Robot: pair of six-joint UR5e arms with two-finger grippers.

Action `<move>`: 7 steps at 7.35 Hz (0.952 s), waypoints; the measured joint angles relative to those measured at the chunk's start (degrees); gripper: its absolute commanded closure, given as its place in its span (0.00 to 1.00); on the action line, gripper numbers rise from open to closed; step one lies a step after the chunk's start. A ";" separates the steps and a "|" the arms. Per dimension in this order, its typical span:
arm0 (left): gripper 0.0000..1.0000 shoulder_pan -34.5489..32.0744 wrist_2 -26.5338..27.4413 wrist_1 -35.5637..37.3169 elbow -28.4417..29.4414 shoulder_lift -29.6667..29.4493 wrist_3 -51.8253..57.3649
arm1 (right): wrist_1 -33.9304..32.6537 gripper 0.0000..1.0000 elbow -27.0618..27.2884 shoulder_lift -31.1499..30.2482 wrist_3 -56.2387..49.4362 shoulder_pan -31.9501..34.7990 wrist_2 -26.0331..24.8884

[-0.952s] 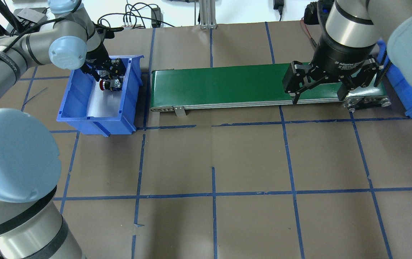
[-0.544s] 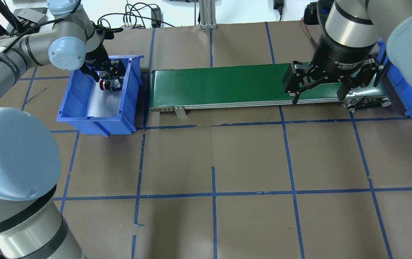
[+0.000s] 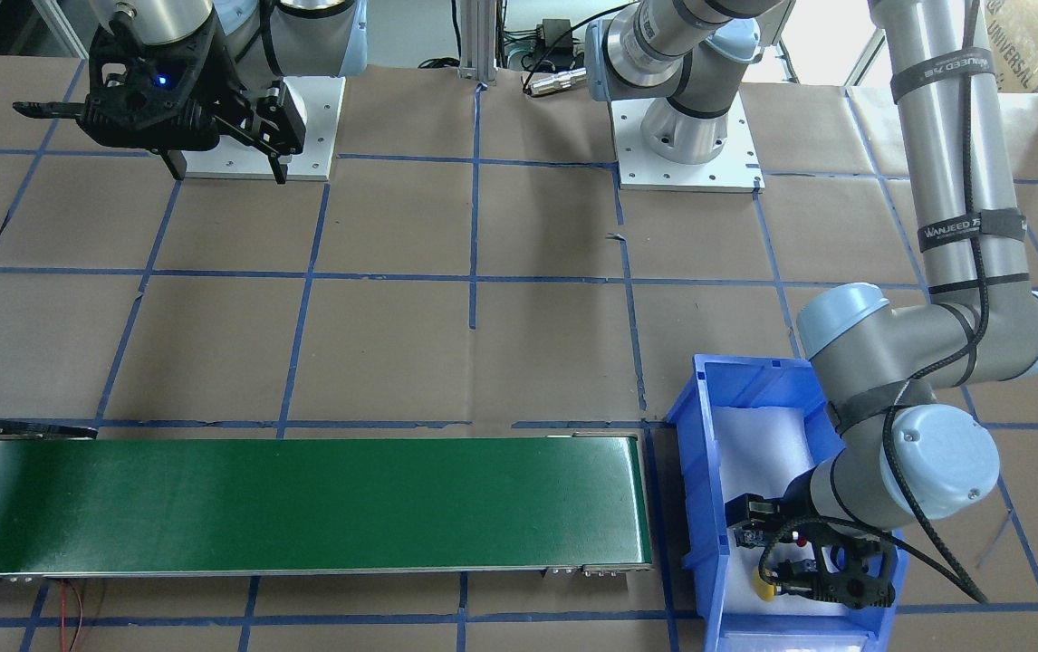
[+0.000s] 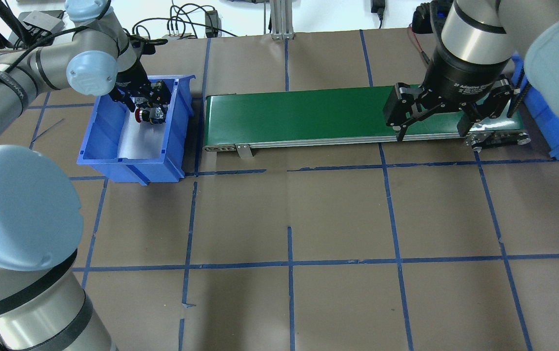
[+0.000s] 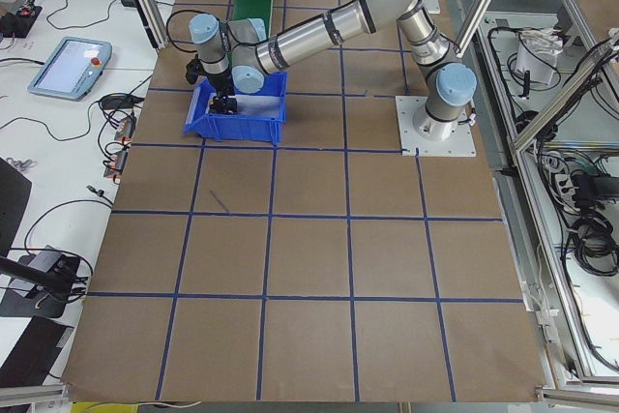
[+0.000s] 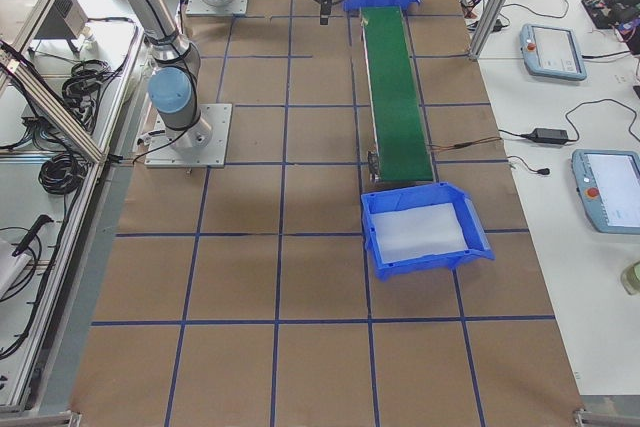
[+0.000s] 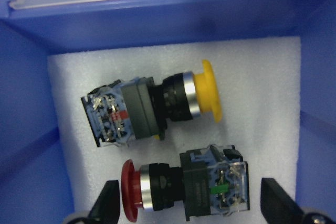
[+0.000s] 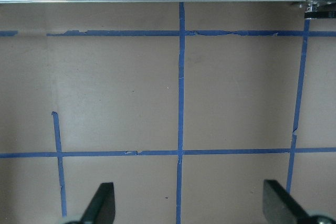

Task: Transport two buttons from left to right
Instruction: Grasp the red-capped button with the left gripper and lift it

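1. L gripper (image 7: pixel 191 205): jaws spread wide inside bin (image 7: pixel 26 103), one each side of red btn (image 7: pixel 178 195). Tips cut off by frame, contact unclear.
2. Yellow btn (image 7: pixel 152 108) at 12 o'clock of red, cap to 3; red cap to 9. Both lie on foam (image 7: pixel 262 87).
3. Overhead: yellow hidden under L gripper.
4. R gripper (image 4: pixel 431 131): spread, empty, over bare table.

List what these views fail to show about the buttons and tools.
- Overhead: yellow button hidden behind the left tool; only the red button shows.
- Left wrist view: tool's fingers cut off by the bottom edge.
- Exterior left: both buttons too small, under the left arm.
- Exterior right: right tool partly cut by the top edge.
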 measured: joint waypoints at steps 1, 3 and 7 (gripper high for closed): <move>0.06 0.00 0.00 0.32 -0.01 -0.39 0.04 | 0.00 0.00 0.00 0.00 0.00 0.00 0.00; 0.19 -0.06 0.00 1.34 0.00 -1.23 0.29 | 0.00 0.00 -0.04 -0.03 0.00 0.00 0.00; 0.56 0.08 0.34 1.65 0.01 -0.75 0.26 | 0.00 0.00 0.00 -0.07 0.00 0.00 0.00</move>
